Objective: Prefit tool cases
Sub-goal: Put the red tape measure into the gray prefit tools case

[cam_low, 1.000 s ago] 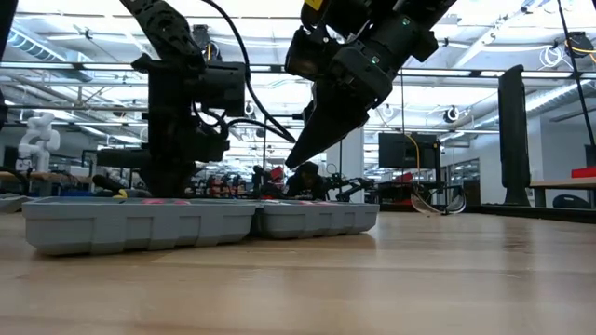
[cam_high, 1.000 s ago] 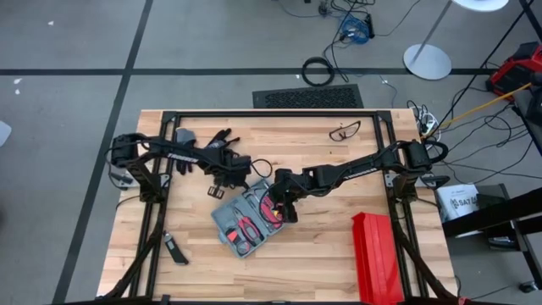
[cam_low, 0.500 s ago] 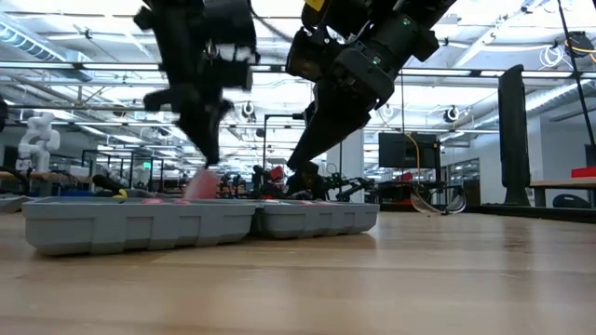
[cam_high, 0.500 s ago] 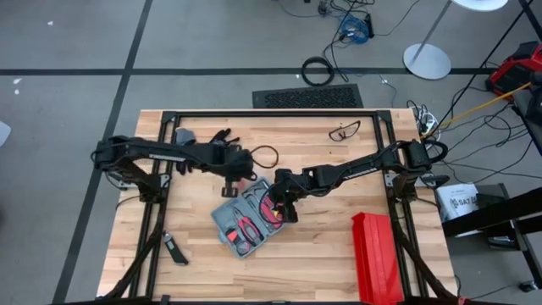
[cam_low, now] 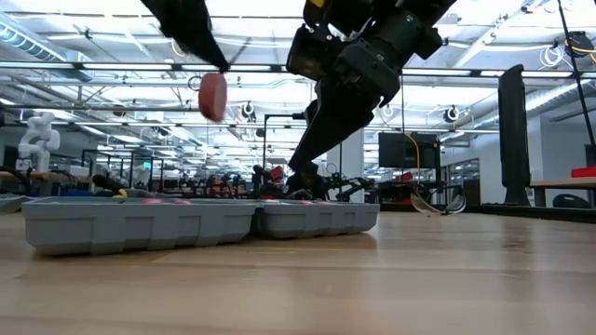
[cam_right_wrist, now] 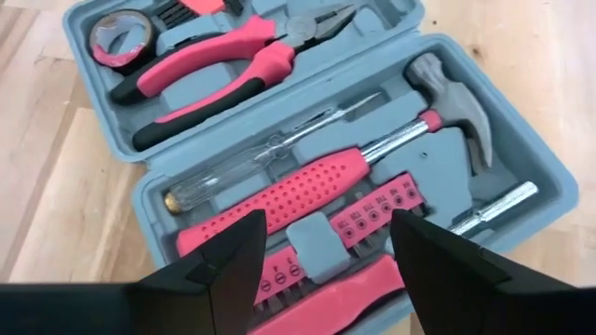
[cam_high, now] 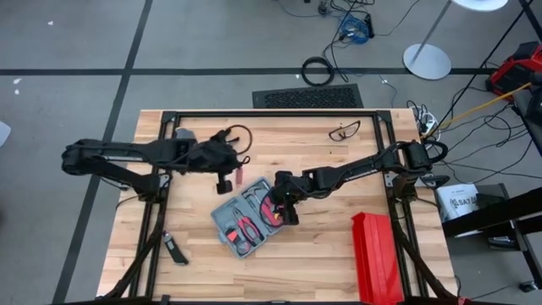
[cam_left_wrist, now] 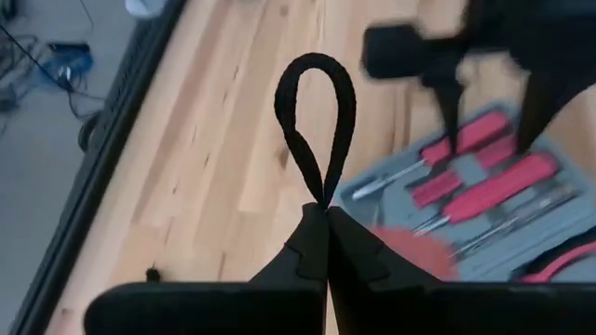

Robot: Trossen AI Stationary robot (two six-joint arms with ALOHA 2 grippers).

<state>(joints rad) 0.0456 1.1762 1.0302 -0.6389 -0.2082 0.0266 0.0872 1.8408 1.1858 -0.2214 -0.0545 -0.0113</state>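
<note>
The tool case [cam_high: 247, 219] lies open on the table, blue-grey, with pink-handled pliers, a hammer and a screwdriver in its slots [cam_right_wrist: 307, 140]. Left of its far end, above the table, my left gripper [cam_high: 232, 161] is shut on a black strap loop [cam_left_wrist: 317, 121]. A small pink tool [cam_high: 240, 175] hangs from that strap, and it also shows in the low view [cam_low: 212, 96]. My right gripper [cam_high: 284, 206] stands open over the case's right half, its fingers [cam_right_wrist: 233, 256] wide apart above the tools and touching nothing. My left gripper pinches the black strap [cam_left_wrist: 325, 197] between its two shut fingertips, at the base of the loop. The loop stands free beyond the fingertips. The pink tool [cam_left_wrist: 414, 253] hangs below the fingers, clear of the case and the table.
A long red ribbed box [cam_high: 376, 254] lies at the near right. Safety glasses [cam_high: 345, 130] lie at the far edge, dark items [cam_high: 188, 135] at the far left, and a small dark tool [cam_high: 175, 250] at the near left. Black frame rails [cam_high: 271, 113] border the table.
My left gripper has risen from just beyond the case's far left corner, rolling as it went. The pink tool has come up with it from case level and now hangs clear above the table.
</note>
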